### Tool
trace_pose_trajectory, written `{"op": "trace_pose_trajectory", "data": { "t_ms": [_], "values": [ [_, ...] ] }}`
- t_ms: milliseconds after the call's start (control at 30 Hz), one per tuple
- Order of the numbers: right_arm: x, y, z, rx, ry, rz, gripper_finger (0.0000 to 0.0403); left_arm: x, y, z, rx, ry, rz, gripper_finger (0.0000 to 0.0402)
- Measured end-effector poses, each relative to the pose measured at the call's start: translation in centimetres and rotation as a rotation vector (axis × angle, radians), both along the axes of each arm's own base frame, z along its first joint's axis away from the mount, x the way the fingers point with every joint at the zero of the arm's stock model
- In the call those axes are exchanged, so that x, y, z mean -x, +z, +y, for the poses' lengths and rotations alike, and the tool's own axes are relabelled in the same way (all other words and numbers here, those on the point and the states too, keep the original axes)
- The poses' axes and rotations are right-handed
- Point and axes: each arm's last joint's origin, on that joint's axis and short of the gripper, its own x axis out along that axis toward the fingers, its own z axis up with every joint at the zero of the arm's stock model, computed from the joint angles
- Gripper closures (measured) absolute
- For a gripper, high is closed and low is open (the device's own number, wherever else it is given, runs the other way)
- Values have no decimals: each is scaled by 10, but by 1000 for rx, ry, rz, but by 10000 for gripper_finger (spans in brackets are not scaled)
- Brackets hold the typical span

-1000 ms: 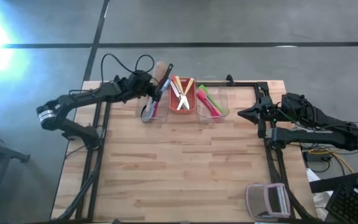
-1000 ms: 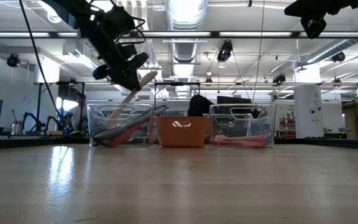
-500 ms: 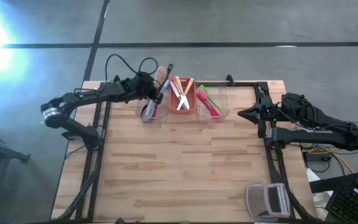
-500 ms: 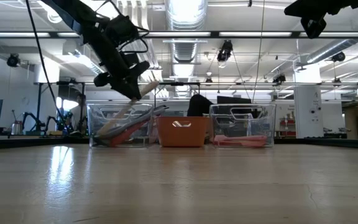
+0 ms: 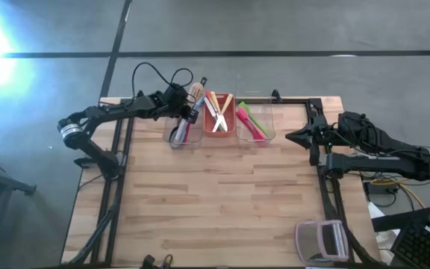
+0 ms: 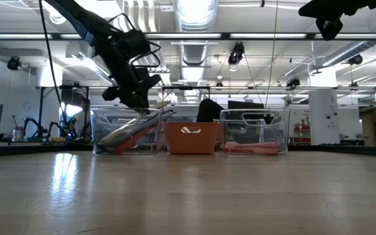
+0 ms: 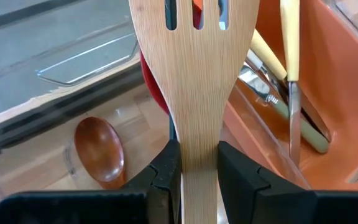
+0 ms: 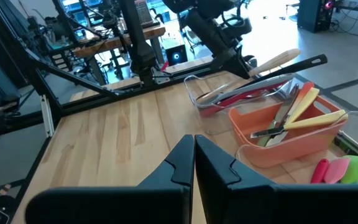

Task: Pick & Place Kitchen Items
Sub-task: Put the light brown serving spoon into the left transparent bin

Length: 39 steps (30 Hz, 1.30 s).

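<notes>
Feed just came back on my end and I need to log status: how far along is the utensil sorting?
Nearly finished, it seems. Done: utensils already sit in the left clear bin, the red bin and the right clear bin. In hand: the left gripper grips the slotted wooden spatula over the left clear bin. Left: releasing it there. No loose utensils show on the table. The right gripper waits shut at the right side.

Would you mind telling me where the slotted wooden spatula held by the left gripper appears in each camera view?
High view: slotted wooden spatula at the table's far edge, over the left clear bin.
Low view: only its pale tip shows beside the left gripper.
Left wrist view: central, upright between the fingers.
Right wrist view: far side, pale head over that bin.
Shared landmark: the orange-red rectangular bin next to it.
</notes>
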Motion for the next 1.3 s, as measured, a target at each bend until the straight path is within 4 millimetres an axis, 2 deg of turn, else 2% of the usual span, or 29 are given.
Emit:
{"op": "trace_pose_trajectory", "data": {
  "t_ms": [533, 833, 1100, 1300],
  "values": [
    [0, 0, 0, 0, 0, 0, 394, 3, -10, 25, 78, 30, 0, 319],
    [0, 0, 0, 0, 0, 0, 394, 4, -12, 28, 91, 30, -1, 319],
    [0, 0, 0, 0, 0, 0, 394, 3, -10, 29, 100, 38, -15, 251],
    [0, 0, 0, -1, 0, 0, 394, 2, -8, 28, 117, 12, -37, 228]
  ]
}}
